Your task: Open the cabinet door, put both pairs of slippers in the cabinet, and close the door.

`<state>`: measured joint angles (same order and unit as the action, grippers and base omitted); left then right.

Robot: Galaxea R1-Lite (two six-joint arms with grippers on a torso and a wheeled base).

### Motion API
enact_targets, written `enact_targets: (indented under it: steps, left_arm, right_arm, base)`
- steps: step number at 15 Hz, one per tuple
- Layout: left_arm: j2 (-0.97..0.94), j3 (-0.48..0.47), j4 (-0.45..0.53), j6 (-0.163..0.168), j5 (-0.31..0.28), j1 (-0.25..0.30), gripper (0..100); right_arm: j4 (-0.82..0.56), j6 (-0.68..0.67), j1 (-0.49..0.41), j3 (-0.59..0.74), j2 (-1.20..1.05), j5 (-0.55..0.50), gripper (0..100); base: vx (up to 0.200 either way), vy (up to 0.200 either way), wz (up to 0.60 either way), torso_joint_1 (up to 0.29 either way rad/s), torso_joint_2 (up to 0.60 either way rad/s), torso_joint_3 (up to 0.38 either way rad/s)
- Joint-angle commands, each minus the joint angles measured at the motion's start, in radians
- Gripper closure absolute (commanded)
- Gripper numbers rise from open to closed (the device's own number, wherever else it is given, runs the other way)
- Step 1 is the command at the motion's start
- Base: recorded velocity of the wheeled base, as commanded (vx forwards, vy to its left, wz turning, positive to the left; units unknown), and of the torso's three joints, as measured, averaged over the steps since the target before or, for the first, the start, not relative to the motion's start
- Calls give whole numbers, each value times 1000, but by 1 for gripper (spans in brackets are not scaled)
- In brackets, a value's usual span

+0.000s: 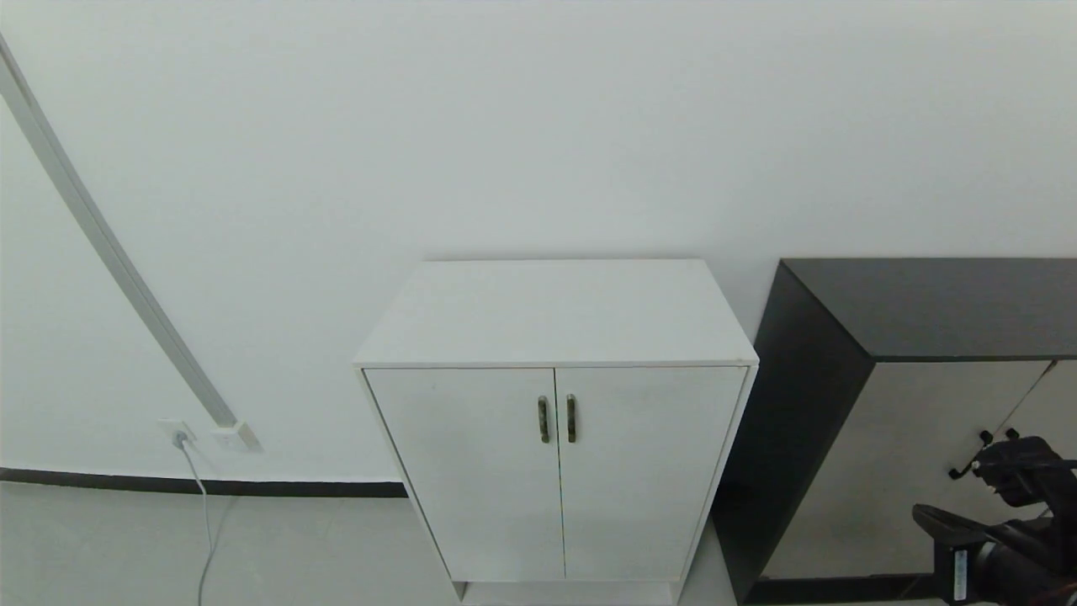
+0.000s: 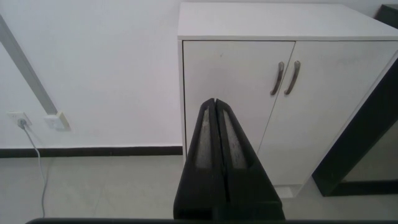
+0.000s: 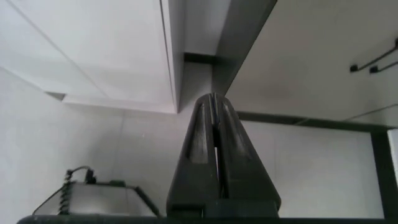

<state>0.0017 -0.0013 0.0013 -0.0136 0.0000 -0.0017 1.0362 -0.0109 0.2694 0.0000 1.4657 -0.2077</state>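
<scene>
White cabinet point(image 1: 555, 311) stands upright, doors point(image 1: 471, 471) shut; left hand point(image 2: 215, 102) and right hand point(image 3: 214, 98) closed, empty.

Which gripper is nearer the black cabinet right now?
Right. The right gripper faces the black cabinet's base; the left gripper sits off before the white cabinet's left door.

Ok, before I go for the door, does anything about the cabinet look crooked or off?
Nothing stands out. The cabinet stands square against the wall, both doors shut and flush, handles upright side by side at the seam. The left gripper and right gripper are shut, clear of it.
</scene>
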Motion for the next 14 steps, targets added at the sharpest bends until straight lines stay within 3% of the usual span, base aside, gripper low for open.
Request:
enact_targets:
  steps: [1,9,14]
  left_arm:
    - [1,0,-1,0,2,0,100]
    - [1,0,0,1,0,0,100]
    - [1,0,0,3,0,0,100]
  right_arm:
    - [-142,-21,-2,0,-209,16,100]
    - [-610,-18,-2,0,-703,76,100]
    - [-867,-11,16,-11,-1030,258,100]
  base:
    - [0,0,0,0,0,0]
    - [0,0,0,0,0,0]
    - [0,0,0,0,0,0]
